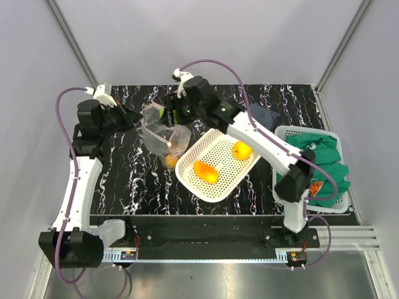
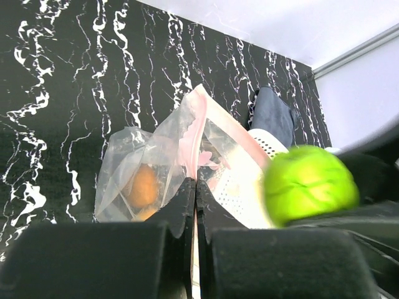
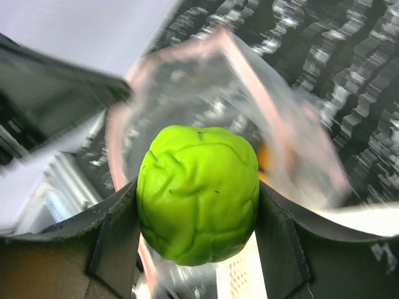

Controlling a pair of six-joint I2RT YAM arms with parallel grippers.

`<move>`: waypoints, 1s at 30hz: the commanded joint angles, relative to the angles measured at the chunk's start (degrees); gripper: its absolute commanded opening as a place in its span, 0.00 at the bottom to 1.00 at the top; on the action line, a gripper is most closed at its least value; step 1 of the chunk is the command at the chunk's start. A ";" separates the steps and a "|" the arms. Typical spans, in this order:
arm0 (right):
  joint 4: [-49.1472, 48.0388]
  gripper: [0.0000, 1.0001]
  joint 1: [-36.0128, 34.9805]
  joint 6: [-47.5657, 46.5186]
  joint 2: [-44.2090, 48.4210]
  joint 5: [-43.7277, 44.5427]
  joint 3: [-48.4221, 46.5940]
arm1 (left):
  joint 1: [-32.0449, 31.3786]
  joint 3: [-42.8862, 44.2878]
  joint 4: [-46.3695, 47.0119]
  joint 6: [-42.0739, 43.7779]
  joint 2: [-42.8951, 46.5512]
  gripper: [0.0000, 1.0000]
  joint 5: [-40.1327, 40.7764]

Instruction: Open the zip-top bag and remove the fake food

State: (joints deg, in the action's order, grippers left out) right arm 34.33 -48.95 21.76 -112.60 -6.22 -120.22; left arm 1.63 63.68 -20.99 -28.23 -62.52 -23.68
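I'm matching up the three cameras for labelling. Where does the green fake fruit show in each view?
Top external: the green fake fruit is a small green patch at upper centre, just above the zip-top bag.
Left wrist: right of centre, large and blurred.
Right wrist: dead centre, clamped in the right gripper.
Shared landmark: the zip-top bag, seen in all three views.

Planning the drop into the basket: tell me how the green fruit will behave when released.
The green fruit is round, so it will probably roll on landing; the rim of the white basket should contain it. Undented between the jaws, it is likely stiff; its glossy skin may be slippery.
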 commanded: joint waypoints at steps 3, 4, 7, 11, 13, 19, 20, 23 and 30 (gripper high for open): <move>-3.55 0.36 4.56 1.87 23.42 5.00 24.20 | 0.39 4.69 0.96 1.68 1.97 0.00 2.06; -5.74 0.36 5.61 3.62 25.74 4.90 28.25 | 0.39 5.05 0.61 1.95 1.97 0.00 2.32; -8.74 0.36 9.74 7.93 32.16 5.08 41.62 | 0.39 5.23 0.78 1.95 2.05 0.00 3.55; -11.21 0.38 10.89 10.23 32.45 5.87 53.40 | 0.39 5.49 1.04 1.95 1.26 0.00 3.12; -12.17 0.39 10.89 11.37 30.43 4.29 55.18 | 0.39 5.14 1.04 1.77 1.44 0.00 2.68; -12.09 0.48 10.89 11.90 20.67 2.44 55.98 | 0.39 4.00 0.95 2.21 2.32 0.00 2.41; -11.92 0.50 10.80 11.64 18.75 2.26 55.45 | 0.39 3.65 0.95 2.13 2.40 0.00 2.24; -11.21 0.61 10.89 11.11 16.19 3.14 54.84 | 0.48 3.38 0.95 1.77 2.32 0.00 1.54; -9.72 0.95 10.89 9.53 16.00 4.28 54.13 | 0.39 3.29 0.87 1.60 2.58 0.00 0.22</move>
State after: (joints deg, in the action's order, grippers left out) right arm 25.10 -37.76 32.69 -97.47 -3.03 -63.57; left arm 1.78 66.67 -21.50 -26.94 -61.84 -22.04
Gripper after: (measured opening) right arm 0.892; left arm 0.005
